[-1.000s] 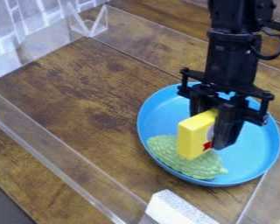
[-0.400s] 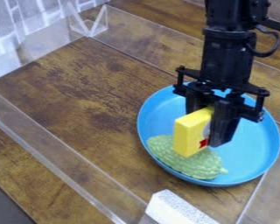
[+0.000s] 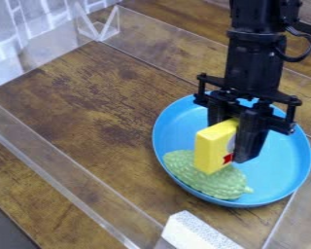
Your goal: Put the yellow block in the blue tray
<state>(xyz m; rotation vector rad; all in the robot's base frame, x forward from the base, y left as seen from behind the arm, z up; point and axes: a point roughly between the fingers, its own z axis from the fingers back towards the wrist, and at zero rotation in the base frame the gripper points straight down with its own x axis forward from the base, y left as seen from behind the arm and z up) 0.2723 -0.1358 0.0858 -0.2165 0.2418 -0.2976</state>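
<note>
Barely anything has shifted since a second ago: we see the yellow block (image 3: 216,148) a touch further left and higher, arm otherwise unchanged. We note the blue tray (image 3: 291,161), round, shallow, glossy plastic with a raised rim, holds a green bumpy gourd-shaped thing (image 3: 204,177) lying flat at its near side. Block hangs over the tray, just above the green thing, clamped in the black gripper (image 3: 236,148); whether it touches the green thing we can't tell. Fingertips are partly hidden behind the block, and the arm is cut off at the top edge. Red mark shows on the block's side. Wooden table (image 3: 93,97) sits inside clear walls (image 3: 67,180); a white textured object (image 3: 197,233) is cropped at the bottom.
</note>
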